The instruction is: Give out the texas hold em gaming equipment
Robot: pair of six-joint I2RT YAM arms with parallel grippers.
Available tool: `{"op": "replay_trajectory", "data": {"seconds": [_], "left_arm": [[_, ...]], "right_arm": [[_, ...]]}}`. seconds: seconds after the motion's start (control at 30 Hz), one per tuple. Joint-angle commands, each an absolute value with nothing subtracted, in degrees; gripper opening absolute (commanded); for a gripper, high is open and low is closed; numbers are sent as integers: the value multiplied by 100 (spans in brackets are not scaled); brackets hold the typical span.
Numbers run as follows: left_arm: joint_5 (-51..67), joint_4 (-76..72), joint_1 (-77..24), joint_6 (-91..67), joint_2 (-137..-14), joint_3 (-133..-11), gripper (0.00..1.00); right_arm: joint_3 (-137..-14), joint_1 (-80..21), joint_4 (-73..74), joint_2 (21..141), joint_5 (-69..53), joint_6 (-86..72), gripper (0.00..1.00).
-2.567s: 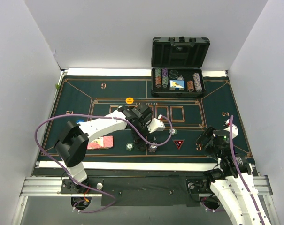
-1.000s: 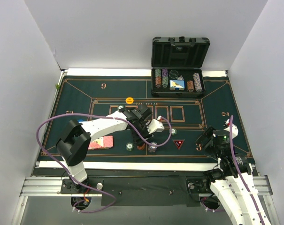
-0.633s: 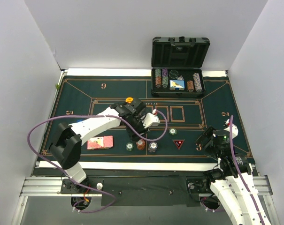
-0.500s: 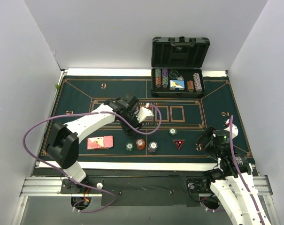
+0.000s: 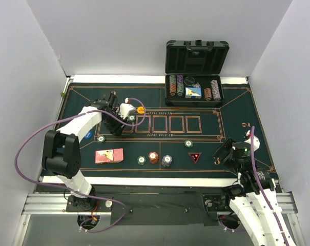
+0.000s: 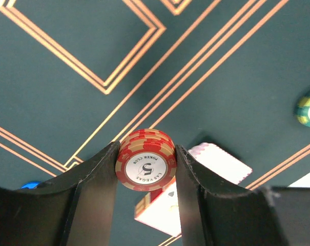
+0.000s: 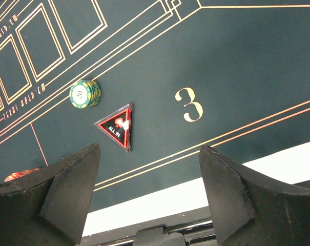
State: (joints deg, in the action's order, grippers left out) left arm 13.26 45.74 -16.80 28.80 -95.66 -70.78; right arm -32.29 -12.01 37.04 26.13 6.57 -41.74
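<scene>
Swung away from the near-edge row, the left pincer hangs over the left half of the dark green felt mat, clamped on a short stack of red stripe-edged poker chips. Only its wrist camera shows that stack, with pink-red-backed playing cards beneath; overhead the arm hides it. Three round stacks line the mat's near edge: green, red, grey. The right pincer gapes wide and empty over the near right corner.
</scene>
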Motion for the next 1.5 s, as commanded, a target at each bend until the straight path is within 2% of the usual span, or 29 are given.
{"op": "replay_trajectory", "data": {"seconds": [0.0, 0.67, 1.03, 1.1, 1.13, 1.3, 1.37, 1.47], "left_arm": [[1213, 3999, -1249, 3085, -9747, -7049, 30], [782, 2682, -378, 2628, -10441, -6715, 27], [721, 2470, -97, 2347, -10599, -6671, 31], [729, 2487, -62, 2364, -10591, -6645, 39], [712, 2479, -53, 2373, -10591, -6601, 47], [660, 2487, -62, 2400, -10468, -6513, 65], [642, 2479, -62, 2399, -10407, -6495, 91], [598, 2496, -62, 2426, -10292, -6504, 93]], "right_arm": [[-3217, -1178, 3648, 2637, 659, -4096, 73], [-3226, -1186, 3656, 2646, 642, -4087, 73], [-3226, -1178, 3656, 2646, 615, -4078, 73], [-3217, -1178, 3656, 2628, 615, -4078, 73], [-3217, -1178, 3648, 2628, 615, -4078, 73], [-3208, -1178, 3639, 2628, 615, -4078, 73], [-3199, -1178, 3621, 2637, 606, -4078, 73], [-3191, -1178, 3621, 2619, 598, -4078, 73]]}}
